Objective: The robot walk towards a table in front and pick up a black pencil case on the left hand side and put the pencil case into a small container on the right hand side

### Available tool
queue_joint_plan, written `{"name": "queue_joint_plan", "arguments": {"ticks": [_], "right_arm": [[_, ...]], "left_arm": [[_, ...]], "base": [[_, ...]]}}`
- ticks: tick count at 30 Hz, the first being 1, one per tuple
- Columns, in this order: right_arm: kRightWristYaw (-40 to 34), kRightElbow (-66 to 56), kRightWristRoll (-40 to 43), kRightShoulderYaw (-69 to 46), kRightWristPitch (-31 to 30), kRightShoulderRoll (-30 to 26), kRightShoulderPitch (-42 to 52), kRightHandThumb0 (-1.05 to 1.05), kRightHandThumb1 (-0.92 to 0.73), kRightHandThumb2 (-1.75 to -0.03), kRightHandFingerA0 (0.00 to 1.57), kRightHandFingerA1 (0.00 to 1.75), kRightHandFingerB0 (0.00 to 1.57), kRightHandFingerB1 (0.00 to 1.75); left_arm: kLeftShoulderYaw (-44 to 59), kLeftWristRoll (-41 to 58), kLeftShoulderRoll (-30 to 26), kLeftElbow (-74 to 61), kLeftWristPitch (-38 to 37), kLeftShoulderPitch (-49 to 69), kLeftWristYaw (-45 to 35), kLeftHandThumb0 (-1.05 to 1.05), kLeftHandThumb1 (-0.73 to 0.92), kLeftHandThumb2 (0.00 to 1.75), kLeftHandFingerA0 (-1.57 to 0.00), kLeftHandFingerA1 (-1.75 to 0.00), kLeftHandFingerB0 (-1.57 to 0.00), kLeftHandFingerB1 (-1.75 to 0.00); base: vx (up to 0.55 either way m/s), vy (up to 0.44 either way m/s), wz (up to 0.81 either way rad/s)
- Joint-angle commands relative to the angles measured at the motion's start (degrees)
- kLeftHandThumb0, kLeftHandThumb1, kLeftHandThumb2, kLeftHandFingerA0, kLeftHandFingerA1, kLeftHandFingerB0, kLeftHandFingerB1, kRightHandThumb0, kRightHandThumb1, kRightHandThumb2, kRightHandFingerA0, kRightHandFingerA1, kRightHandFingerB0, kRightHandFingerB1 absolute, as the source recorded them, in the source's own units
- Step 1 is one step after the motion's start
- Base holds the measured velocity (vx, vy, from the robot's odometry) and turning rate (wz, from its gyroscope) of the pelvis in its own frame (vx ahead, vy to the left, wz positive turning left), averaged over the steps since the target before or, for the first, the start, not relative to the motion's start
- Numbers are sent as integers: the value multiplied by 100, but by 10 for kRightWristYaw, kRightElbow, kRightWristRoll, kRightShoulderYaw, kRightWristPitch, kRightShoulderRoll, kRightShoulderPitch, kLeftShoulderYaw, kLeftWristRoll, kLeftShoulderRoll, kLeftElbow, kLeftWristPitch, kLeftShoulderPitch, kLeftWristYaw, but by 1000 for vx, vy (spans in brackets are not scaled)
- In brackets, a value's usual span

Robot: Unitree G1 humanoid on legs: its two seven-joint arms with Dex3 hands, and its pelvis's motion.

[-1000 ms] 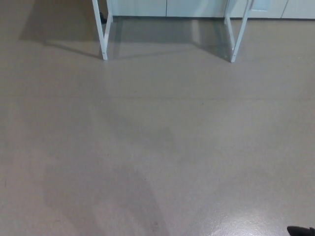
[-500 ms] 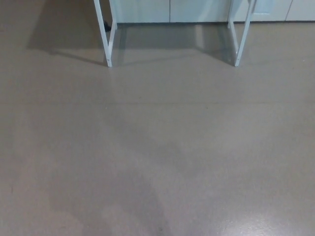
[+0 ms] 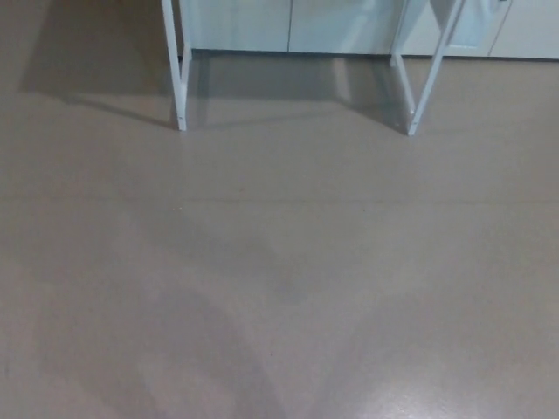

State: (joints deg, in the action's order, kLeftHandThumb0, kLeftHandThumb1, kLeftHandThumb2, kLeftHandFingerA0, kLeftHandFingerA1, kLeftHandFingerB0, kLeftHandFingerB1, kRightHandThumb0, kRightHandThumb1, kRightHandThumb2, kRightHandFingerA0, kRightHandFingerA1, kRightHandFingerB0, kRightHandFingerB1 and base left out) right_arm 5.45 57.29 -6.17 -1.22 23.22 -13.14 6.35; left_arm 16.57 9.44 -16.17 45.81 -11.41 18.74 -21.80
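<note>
Only the white legs of the table show at the top of the head view: a left leg (image 3: pixel 177 78) and a right leg (image 3: pixel 424 83). The tabletop is cut off above the frame. No pencil case and no container can be seen. Neither of my hands is in the picture.
Grey-brown floor (image 3: pixel 279 279) fills most of the view, with a glossy patch at the lower right. Pale cabinet fronts (image 3: pixel 288 24) run along the wall behind the table legs. The table's shadow lies on the floor to the left of the legs.
The whole picture has shifted, so the camera has moved: the table legs sit lower and further left than half a second ago. The dark tip at the lower right edge is gone.
</note>
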Motion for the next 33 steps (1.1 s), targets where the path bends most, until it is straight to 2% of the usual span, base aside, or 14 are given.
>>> {"name": "queue_joint_plan", "arguments": {"ticks": [1,2,6,7,11,12,15,16,17,18,20,23,25,33], "right_arm": [[0,9,2,-2,9,-9,3,-29,-55,-57,58,44,41,37],[0,10,2,-2,7,-9,3,-28,-55,-56,58,43,40,36],[1,13,-6,4,11,-14,7,-40,-46,-70,50,51,34,45],[2,15,-6,6,13,-13,7,-39,-46,-69,51,51,34,44],[2,22,-5,8,11,-12,7,-39,-46,-70,52,52,35,45],[-2,25,-8,10,13,-13,5,-40,-45,-71,53,53,35,46],[0,21,-5,10,12,-13,13,-31,-55,-57,57,44,40,37],[4,21,-4,10,16,-13,14,-39,-47,-70,50,52,35,45],[3,21,-5,11,16,-14,15,-41,-46,-71,50,52,34,45],[-2,21,-10,13,15,-14,13,-41,-45,-71,51,52,35,45],[-5,20,-11,14,14,-13,11,-41,-46,-71,51,52,35,45],[1,28,-9,14,19,-13,11,-32,-56,-57,55,44,40,37],[3,31,-9,14,21,-14,9,-41,-46,-71,49,52,34,45],[3,33,-8,16,20,-16,6,-40,-47,-72,53,54,39,48]], "left_arm": [[5,8,-1,16,-18,2,-7,-11,66,61,-27,-36,-22,-30],[-5,-13,-6,19,-30,0,12,-10,46,88,-21,-52,-14,-46],[0,2,-2,21,-32,5,-6,-9,67,61,-28,-37,-22,-31],[1,3,-3,26,-26,3,-4,-6,48,90,-20,-52,-13,-47],[-4,-7,-4,20,-27,12,7,-12,67,62,-29,-36,-24,-31],[-5,-8,-5,12,-26,16,7,-8,48,89,-21,-52,-14,-47],[-5,-5,-6,12,-19,18,3,-6,48,90,-20,-51,-14,-47],[-1,5,-3,7,-14,20,-5,-8,68,61,-28,-36,-23,-30],[-1,3,-4,13,-17,18,-3,-7,48,89,-20,-51,-14,-47],[-2,0,-5,21,-23,14,-2,-9,67,61,-28,-36,-23,-30],[-5,-8,-7,17,-32,17,5,-8,47,89,-20,-51,-15,-47],[-10,-12,-10,10,-34,25,3,-12,66,61,-28,-36,-24,-31],[-10,-11,-11,19,-36,21,4,-8,47,88,-20,-51,-15,-47],[-23,-27,-18,29,-62,19,23,-11,44,87,-26,-53,-16,-47]], "base": [[228,-37,16],[243,-56,6],[233,-136,13],[309,-202,12],[365,-245,35],[217,-100,-1],[269,-20,0],[251,26,-6],[243,61,-16],[274,83,-22],[273,139,-25],[361,202,-19],[342,352,-45],[290,140,3]]}}
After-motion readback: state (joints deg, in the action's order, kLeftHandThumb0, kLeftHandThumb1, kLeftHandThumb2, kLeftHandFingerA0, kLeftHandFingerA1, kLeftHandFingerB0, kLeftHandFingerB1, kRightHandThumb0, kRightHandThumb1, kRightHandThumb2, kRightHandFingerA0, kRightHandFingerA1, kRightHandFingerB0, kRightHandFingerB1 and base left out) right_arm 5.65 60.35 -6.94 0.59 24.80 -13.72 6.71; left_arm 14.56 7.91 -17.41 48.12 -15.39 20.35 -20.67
